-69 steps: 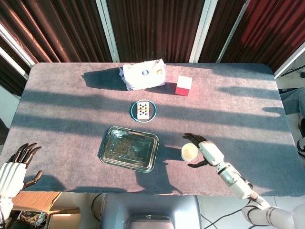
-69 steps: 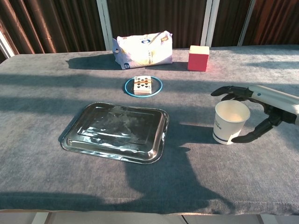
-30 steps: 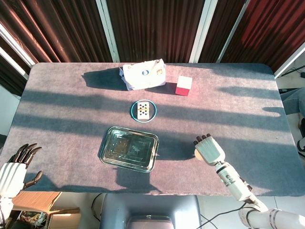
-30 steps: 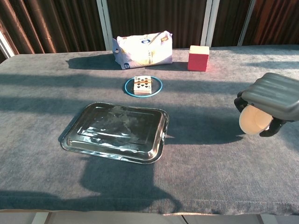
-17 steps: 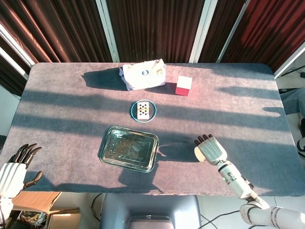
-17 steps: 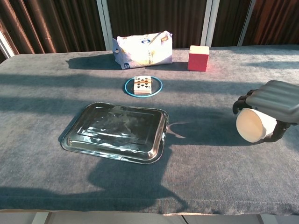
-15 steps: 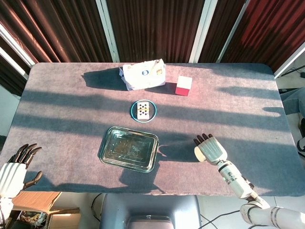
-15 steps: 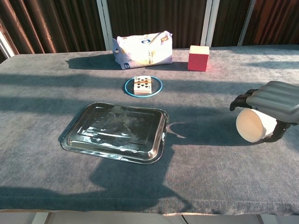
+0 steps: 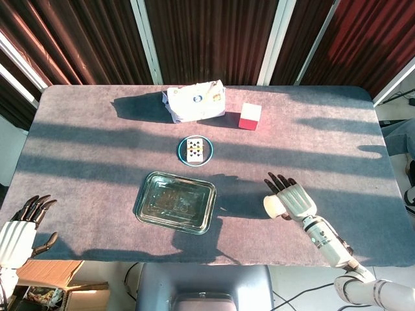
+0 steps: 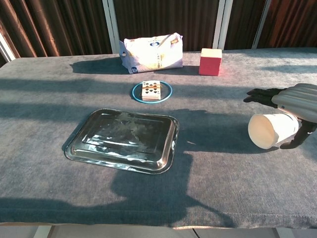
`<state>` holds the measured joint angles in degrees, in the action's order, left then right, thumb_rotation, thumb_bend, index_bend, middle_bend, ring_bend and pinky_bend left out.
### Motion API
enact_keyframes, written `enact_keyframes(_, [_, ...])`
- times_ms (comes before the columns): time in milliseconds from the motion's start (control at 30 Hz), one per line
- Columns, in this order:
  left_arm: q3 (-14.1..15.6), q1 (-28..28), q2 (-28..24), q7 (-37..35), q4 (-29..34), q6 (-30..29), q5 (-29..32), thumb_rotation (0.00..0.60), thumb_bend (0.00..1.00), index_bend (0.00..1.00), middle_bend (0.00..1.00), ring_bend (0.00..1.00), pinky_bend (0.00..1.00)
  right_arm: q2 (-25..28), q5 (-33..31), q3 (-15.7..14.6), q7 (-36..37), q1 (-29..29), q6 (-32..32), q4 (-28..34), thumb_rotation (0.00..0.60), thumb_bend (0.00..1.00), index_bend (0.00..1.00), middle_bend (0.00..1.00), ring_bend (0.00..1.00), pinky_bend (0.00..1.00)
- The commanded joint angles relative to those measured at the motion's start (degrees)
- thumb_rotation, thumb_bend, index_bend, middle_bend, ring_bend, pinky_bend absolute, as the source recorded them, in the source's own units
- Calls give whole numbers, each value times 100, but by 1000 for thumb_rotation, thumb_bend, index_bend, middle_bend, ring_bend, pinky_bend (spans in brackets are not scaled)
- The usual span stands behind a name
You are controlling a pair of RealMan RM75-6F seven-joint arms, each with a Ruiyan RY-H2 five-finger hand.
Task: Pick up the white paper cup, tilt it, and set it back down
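Observation:
The white paper cup (image 10: 271,130) lies tipped on its side at the right of the table, mouth facing left, at or just above the cloth. In the head view the cup (image 9: 273,206) shows partly under my right hand (image 9: 293,198). My right hand (image 10: 298,101) hovers over the cup with its fingers (image 10: 261,93) stretched out straight, off the cup wall. The thumb (image 10: 296,142) curls beside the cup's lower side; contact is unclear. My left hand (image 9: 19,228) hangs beyond the table's near-left corner, fingers apart, holding nothing.
A metal tray (image 10: 124,140) sits at the middle front. Behind it a deck of cards (image 10: 151,89) lies inside a blue ring. A white bag (image 10: 151,52) and a red and white box (image 10: 210,61) stand at the back. The table's right edge is well away from the cup.
My right hand's fingers have straightened away from the cup, which they wrapped half a second ago. The cup now shows more of its side, mouth turned left. The left hand has not moved.

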<state>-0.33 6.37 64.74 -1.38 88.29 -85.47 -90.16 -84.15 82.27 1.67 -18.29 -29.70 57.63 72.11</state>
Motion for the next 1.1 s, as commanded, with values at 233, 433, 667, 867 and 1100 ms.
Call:
enact_keyframes(233, [4, 11, 9, 47, 10, 32, 8, 600, 296, 188, 101, 72, 291, -134, 177, -79, 534, 61, 135, -586, 600, 222, 467, 361, 396, 601])
enact_keyframes(433, [3, 11, 8, 55, 18, 33, 12, 600, 297, 189, 101, 71, 291, -289, 348, -105, 630, 101, 381, -896, 600, 360, 608, 462, 515, 693])
enact_keyframes(667, [2, 9, 7, 63, 26, 36, 20, 600, 297, 188, 100, 72, 291, -380, 684, -73, 472, 150, 989, -1080, 600, 430, 704, 510, 553, 719])
enact_keyframes(867, [2, 3, -2, 35, 30, 23, 17, 600, 297, 188, 101, 71, 291, -421, 1250, -46, -1353, 166, 1821, -1187, 600, 430, 709, 511, 554, 719])
enact_keyframes(1100, [-2, -4, -4, 12, 27, 5, 14, 600, 297, 188, 101, 72, 292, -304, 1955, -188, -4408, 65, 1969, -1283, 600, 430, 725, 512, 547, 702])
